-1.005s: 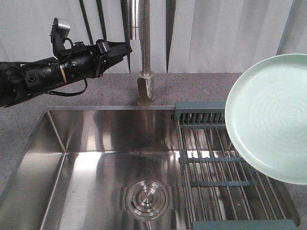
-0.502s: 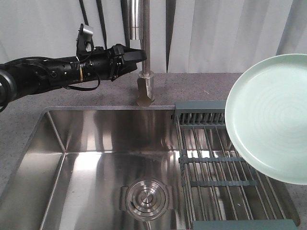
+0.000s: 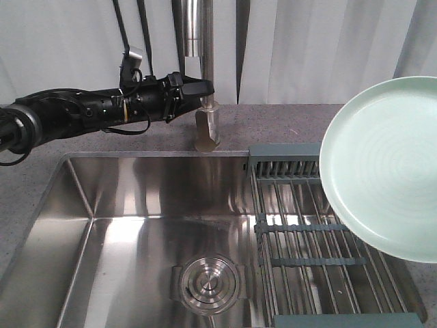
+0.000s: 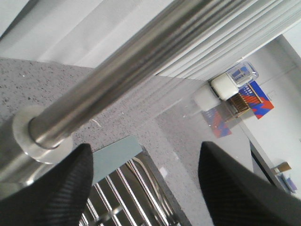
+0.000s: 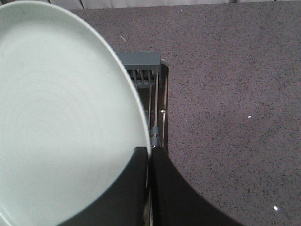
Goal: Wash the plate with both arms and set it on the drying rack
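Note:
The pale mint-green plate (image 3: 386, 171) is held tilted in the air above the right side of the drying rack (image 3: 307, 232). In the right wrist view my right gripper (image 5: 149, 155) is shut on the plate's rim (image 5: 61, 108); the right gripper itself is out of the front view. My left gripper (image 3: 201, 89) is open and empty, reaching from the left with its tips at the steel faucet column (image 3: 206, 102). In the left wrist view the gripper (image 4: 146, 179) has its jaws wide apart, with the faucet column (image 4: 127, 70) just above them and the rack (image 4: 127, 188) below.
A steel sink (image 3: 136, 232) with a round drain strainer (image 3: 209, 283) lies left of the rack. The faucet base (image 3: 207, 130) stands on the grey speckled counter (image 3: 287, 123) behind the sink. White curtains hang at the back.
My left arm has moved right and lowered, bringing its open gripper up to the faucet column. The plate and right gripper have hardly moved.

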Available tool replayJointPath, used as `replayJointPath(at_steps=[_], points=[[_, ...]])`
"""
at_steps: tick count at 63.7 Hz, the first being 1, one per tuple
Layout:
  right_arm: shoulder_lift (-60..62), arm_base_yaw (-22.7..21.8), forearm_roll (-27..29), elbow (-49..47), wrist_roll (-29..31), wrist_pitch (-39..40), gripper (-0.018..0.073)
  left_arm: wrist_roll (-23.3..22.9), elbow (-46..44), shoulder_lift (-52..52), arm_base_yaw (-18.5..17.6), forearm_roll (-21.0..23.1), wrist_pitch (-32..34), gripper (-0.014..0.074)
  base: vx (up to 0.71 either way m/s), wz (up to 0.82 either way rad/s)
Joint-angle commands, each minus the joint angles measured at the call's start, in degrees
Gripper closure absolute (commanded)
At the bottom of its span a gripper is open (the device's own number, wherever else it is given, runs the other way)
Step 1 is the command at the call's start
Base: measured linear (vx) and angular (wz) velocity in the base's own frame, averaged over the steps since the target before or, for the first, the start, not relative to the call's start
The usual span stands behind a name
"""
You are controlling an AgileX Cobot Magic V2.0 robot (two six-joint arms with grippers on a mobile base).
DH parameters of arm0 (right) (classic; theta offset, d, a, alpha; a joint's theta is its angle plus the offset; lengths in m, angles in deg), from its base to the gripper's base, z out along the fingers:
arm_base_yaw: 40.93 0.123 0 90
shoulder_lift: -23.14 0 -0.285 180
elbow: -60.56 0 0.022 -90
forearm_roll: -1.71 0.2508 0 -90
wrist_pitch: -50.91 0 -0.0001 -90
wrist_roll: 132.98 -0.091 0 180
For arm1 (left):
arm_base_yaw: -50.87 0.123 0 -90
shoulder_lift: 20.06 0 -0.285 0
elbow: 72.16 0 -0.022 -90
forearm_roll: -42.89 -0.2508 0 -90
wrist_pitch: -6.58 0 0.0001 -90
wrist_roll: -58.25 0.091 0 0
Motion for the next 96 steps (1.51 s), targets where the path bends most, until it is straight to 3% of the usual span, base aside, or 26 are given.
replayJointPath(at_steps=[1, 24, 45, 57, 86, 96], points=[[0.0, 0.0, 2.5, -1.4, 0.1, 3.4, 0.0567, -0.5, -1.8, -3.0, -0.9, 3.5, 3.5, 0.0126, 0.00, 0.00], [0.0, 0.0, 2.7, -1.4, 0.1, 3.1, 0.0567, -0.5, -1.8, -2.7, -1.5, 2.9, 10.4, 0.0126, 0.00, 0.00], [0.0, 0.0, 2.7, -1.4, 0.1, 3.0, 0.0567, -0.5, -1.7, -2.7, -1.5, -5.2, 16.0, 0.0126, 0.00, 0.00], [0.0, 0.0, 2.7, -1.4, 0.1, 3.0, 0.0567, -0.5, -1.7, -2.7, -1.5, -7.7, 19.2, 0.0133, 0.00, 0.00], [0.0, 0.0, 2.7, -1.4, 0.1, 3.0, 0.0567, -0.5, -1.7, -4.1, -0.8, -4.8, 21.7, 0.0155, 0.00, 0.00], [0.0, 0.0, 2.7, -1.4, 0.1, 3.0, 0.0567, -0.5, -1.7, -5.8, 0.2, -5.1, 24.5, 0.0230, 0.00, 0.00]])
